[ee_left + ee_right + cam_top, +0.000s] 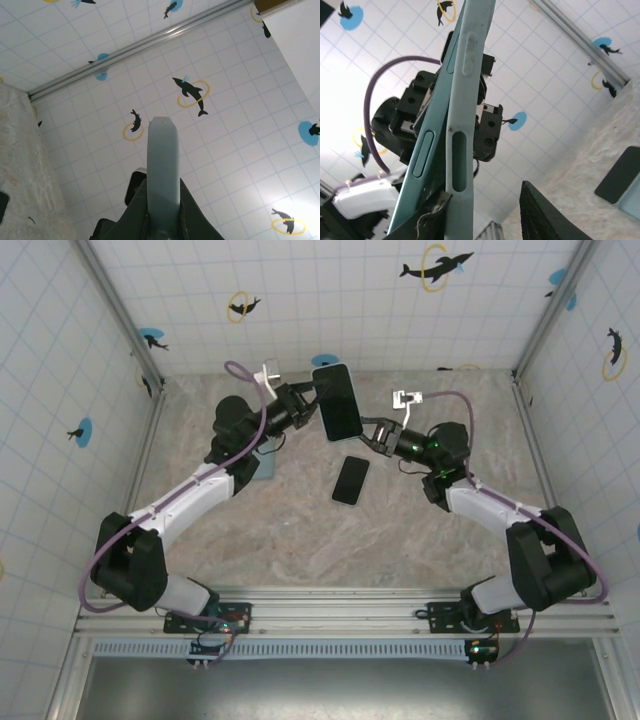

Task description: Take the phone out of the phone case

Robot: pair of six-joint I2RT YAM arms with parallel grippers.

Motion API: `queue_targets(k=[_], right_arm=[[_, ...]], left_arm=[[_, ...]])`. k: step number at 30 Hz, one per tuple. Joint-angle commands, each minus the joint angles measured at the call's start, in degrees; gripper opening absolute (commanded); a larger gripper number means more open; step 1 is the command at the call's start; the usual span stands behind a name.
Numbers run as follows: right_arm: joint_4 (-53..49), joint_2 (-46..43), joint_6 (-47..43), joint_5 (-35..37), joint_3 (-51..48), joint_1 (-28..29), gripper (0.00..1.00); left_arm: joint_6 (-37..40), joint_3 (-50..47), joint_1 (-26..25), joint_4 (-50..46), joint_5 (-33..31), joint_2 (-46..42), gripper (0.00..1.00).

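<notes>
The phone (340,405), dark screen facing up and wrapped in a pale grey-green phone case (322,372), hangs above the back of the table. My left gripper (308,402) is shut on its left side. In the left wrist view the case edge (163,160) sits pinched between the fingers (192,215). In the right wrist view the teal phone edge (427,145) lies beside the pale case edge (465,100), parted from it along the side. My right gripper (485,205) straddles the case's lower end, open. Its taped finger (427,220) touches the case, while the other finger (540,215) stands apart.
A second dark phone (351,480) lies flat on the marbled table (300,540) below the held one. A teal flat object (263,466) rests under the left arm. Tiled walls with dolphin stickers enclose the back and sides.
</notes>
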Motion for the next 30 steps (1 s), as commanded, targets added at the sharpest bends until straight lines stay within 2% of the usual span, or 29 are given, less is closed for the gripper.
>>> queue_targets(k=[1,3,6,10,13,15,18,23,30], right_arm=[[11.26,-0.37,6.67,0.73,1.05,1.51,0.32],[11.33,-0.29,7.38,0.76,0.90,1.69,0.25],[14.10,-0.11,9.95,1.65,-0.12,1.64,0.16],[16.45,0.50,12.35,2.91,-1.09,1.65,0.06],[17.14,0.95,13.49,3.63,-1.25,1.68,0.03],[17.17,1.12,13.73,4.30,-1.39,1.65,0.03],[16.84,1.22,13.68,5.91,-1.43,1.57,0.02],[14.87,1.19,12.07,9.28,-2.13,1.06,0.02],[11.90,2.23,8.92,17.58,-1.22,1.01,0.03]], left_arm=[[-1.12,-1.32,-0.46,1.00,-2.53,0.11,0.00],[-1.41,-1.30,-0.41,0.46,-2.70,0.59,0.02],[-1.48,-1.40,-0.43,-0.96,-3.47,0.90,0.18],[-1.60,-1.44,-0.45,-2.66,-4.19,1.13,0.28],[-1.53,-1.05,-0.46,-3.72,-4.32,1.35,0.39],[-1.15,-0.27,-0.43,-5.81,-4.62,1.34,0.57],[0.30,0.54,-0.42,-9.29,-5.64,0.69,0.68],[0.15,0.01,-0.48,-12.76,-8.51,-1.40,0.75],[-2.84,-4.44,-3.52,-16.72,-17.11,-7.09,0.75]])
